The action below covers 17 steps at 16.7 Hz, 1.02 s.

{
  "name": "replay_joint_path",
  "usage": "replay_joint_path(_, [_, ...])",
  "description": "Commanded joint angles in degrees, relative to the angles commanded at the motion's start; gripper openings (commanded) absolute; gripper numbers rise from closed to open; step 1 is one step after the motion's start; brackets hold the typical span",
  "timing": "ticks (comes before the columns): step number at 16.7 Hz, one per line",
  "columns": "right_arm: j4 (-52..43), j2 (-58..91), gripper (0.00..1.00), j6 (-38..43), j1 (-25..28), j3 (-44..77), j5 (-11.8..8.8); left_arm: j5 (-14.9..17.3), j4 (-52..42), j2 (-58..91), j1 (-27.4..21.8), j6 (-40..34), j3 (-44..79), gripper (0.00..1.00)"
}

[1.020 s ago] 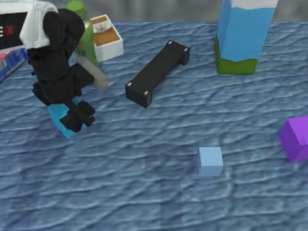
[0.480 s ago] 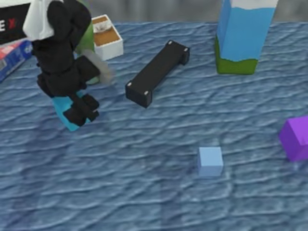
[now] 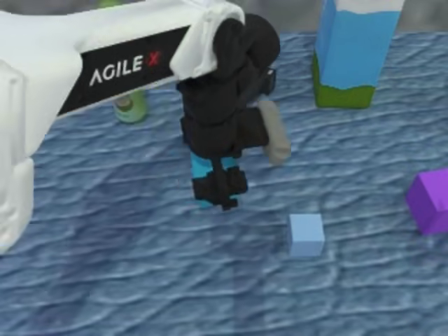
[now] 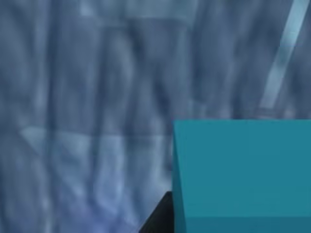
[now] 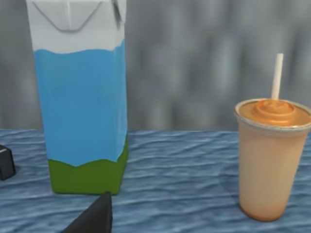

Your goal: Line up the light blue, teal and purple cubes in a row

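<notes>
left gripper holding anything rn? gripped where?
Yes: the left gripper holds the teal cube, fingers clamped on its opposite side faces, above the table left of the light blue cube.

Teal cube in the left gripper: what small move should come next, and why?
Probably carry it a bit further right and lower it beside the light blue cube. The left gripper holds the teal cube just left of it, while the purple cube waits at the right edge.
</notes>
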Motion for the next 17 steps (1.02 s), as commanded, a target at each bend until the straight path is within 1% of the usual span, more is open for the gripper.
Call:
replay_joint_path(2, [0.0, 0.0, 1.00, 0.0, 0.0, 0.0, 0.0, 0.0, -1.3, 1.0, -4.5, 1.8, 2.6, 0.00])
replay_joint_path(4, [0.0, 0.0, 1.00, 0.0, 0.0, 0.0, 0.0, 0.0, -1.9, 1.5, -6.7, 2.8, 3.9, 0.00])
replay_joint_path(10, [0.0, 0.0, 1.00, 0.0, 0.0, 0.0, 0.0, 0.0, -0.8, 1.5, -6.7, 2.9, 3.0, 0.00])
replay_joint_path(15, [0.0, 0.0, 1.00, 0.0, 0.0, 0.0, 0.0, 0.1, 8.8, 4.5, -6.8, 2.7, -3.4, 0.00])
replay_joint_path(17, [0.0, 0.0, 1.00, 0.0, 0.0, 0.0, 0.0, 0.1, 11.3, 5.5, -6.9, 2.8, -5.2, 0.00])
